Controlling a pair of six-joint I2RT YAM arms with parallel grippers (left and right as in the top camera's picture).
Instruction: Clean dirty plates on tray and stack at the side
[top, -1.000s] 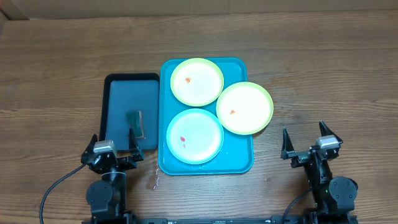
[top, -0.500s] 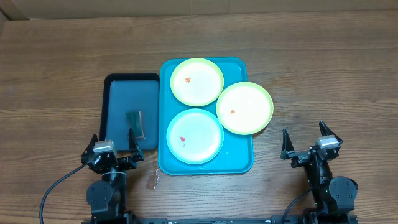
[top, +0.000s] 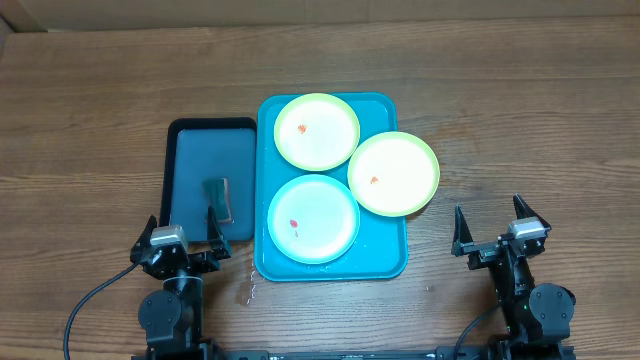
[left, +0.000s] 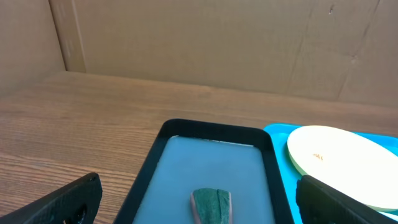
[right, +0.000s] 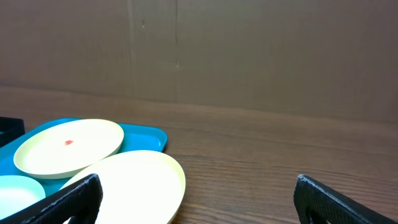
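Overhead, my left gripper (top: 185, 222) sits at eight o'clock and right gripper (top: 487, 215) at four o'clock, jaws spread wide, empty. The teal rectangular plastic tray (top: 385, 255) carries a round light blue plastic plate (top: 313, 218) and a pale yellow-green plate (top: 316, 131); a second yellow-green plate (top: 393, 174) overhangs its three o'clock rim. Left wrist: a green sponge (left: 211, 205) lies in the dark navy tray (left: 211, 127). Right wrist: plates at eight o'clock.
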